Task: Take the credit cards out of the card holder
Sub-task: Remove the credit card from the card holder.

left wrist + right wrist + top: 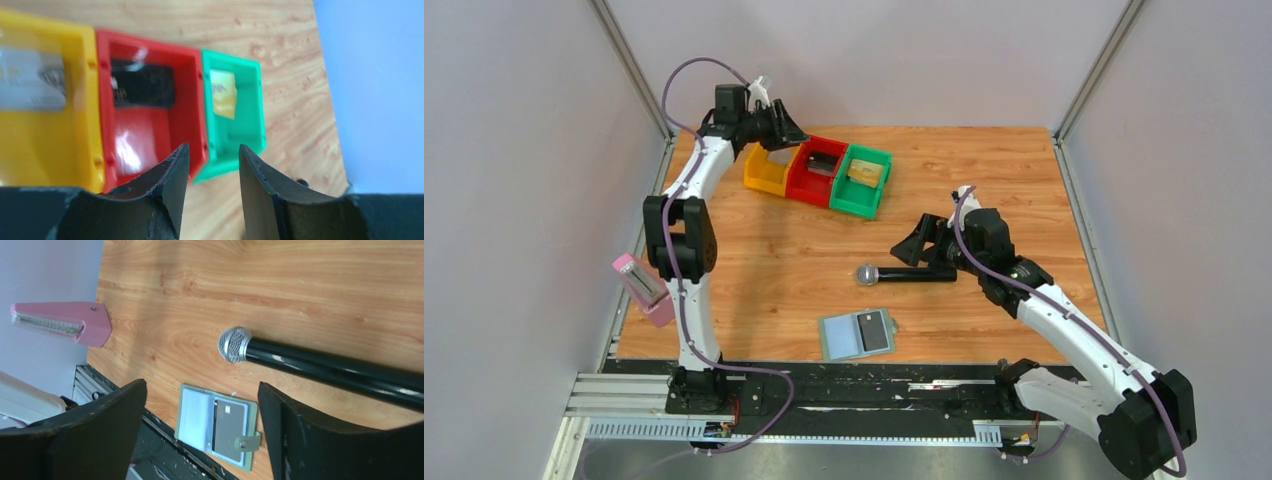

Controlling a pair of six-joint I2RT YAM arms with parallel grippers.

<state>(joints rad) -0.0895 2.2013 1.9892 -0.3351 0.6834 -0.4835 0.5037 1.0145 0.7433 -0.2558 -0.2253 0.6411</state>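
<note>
The card holder (839,338) lies open near the table's front edge, pale blue-grey, with a dark grey credit card (875,332) in its right panel. In the right wrist view the holder (195,415) and the grey card (229,427) lie below my open, empty right gripper (202,385). That gripper (906,250) hovers over the black microphone (904,274), well behind the holder. My left gripper (786,133) is open and empty above the bins at the back. A gold-yellow card (223,93) lies in the green bin (250,125), a black card (142,89) in the red bin (150,145), and a silver card (32,77) in the yellow bin (50,145).
The three bins stand in a row at the back: yellow (762,178), red (809,185), green (859,198). The microphone (325,367) lies mid-table. A pink object (644,290) sits at the left edge, also in the right wrist view (65,322). A metal rail runs along the front.
</note>
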